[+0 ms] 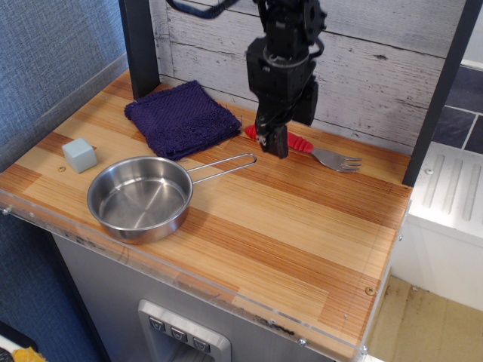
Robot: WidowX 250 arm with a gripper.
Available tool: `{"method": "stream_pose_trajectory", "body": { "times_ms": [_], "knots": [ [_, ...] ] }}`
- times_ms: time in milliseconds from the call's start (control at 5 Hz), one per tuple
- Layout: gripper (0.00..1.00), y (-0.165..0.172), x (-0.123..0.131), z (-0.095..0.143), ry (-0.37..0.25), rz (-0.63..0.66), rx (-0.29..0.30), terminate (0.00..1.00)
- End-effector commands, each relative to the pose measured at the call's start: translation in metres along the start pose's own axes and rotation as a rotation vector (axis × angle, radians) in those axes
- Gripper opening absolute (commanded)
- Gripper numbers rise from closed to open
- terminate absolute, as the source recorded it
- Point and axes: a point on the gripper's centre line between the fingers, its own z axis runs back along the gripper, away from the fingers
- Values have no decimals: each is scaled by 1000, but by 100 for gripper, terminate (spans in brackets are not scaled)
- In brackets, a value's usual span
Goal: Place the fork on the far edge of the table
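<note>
fork — behind pan

The middle of the fork's red handle is hidden behind the hand. The arm is cut off by the top edge. The hand's fingers are parted.

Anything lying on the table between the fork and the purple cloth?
Nothing rests there: the observation.image view shows bare wood between the fork and the purple cloth. Only the raised gripper overlaps the handle.

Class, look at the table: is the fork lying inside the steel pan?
No. The fork lies on the table by the back wall, apart from the empty pan.
</note>
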Motion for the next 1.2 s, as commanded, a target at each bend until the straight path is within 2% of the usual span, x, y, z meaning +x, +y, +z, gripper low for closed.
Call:
{"method": "stream_pose_trajectory", "body": {
  "times_ms": [0, 200, 400, 800, 1000],
  "knots": [
    [100, 1, 3, 72, -28, -6, -148, 0],
    [100, 8, 3, 102, -41, 8, -183, 0],
    [100, 17, 2, 117, -37, 25, -165, 0],
    [100, 17, 2, 117, -37, 25, -165, 0],
    [100, 17, 2, 117, -37, 25, -165, 100]
  ]
}}
